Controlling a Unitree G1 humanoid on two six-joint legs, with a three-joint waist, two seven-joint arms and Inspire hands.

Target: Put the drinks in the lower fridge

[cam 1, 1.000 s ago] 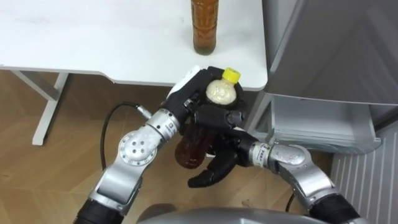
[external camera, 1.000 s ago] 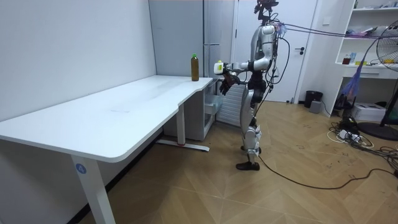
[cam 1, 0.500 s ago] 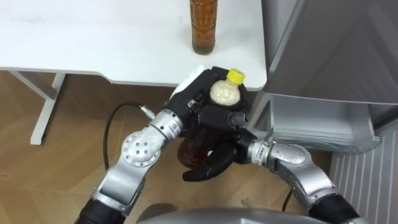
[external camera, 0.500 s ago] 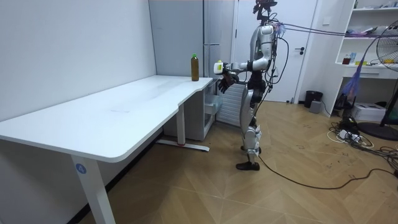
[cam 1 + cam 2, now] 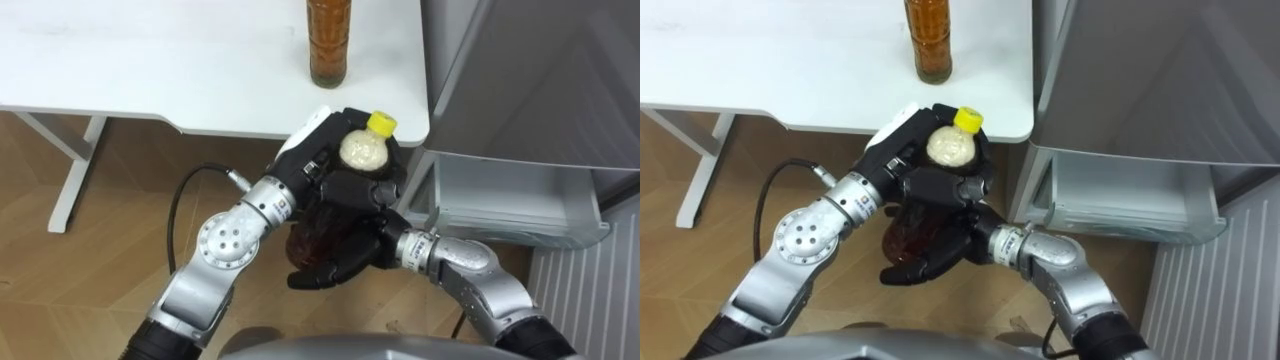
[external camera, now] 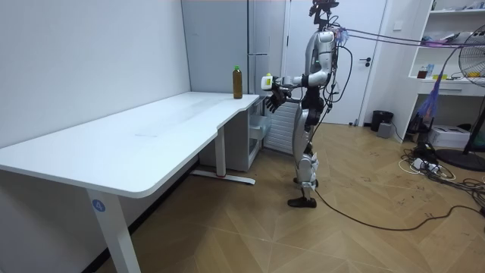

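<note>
- Standing at the near corner of the white desk (image 5: 150, 80), clutching a yellow-capped bottle (image 5: 360, 150) of dark drink upright just off that corner
- Gripping its shoulder with the left hand (image 5: 308, 145), fingers curled round; holding the right hand (image 5: 335, 262) open beside its lower part, fingers extended
- Amber drink bottle (image 5: 330, 45) upright on the desk near that corner
- Lower fridge drawer (image 5: 510, 205) open just right of the desk

A white table (image 5: 150, 60) carries one amber bottle (image 5: 329, 40), apparently tea, upright.
</note>
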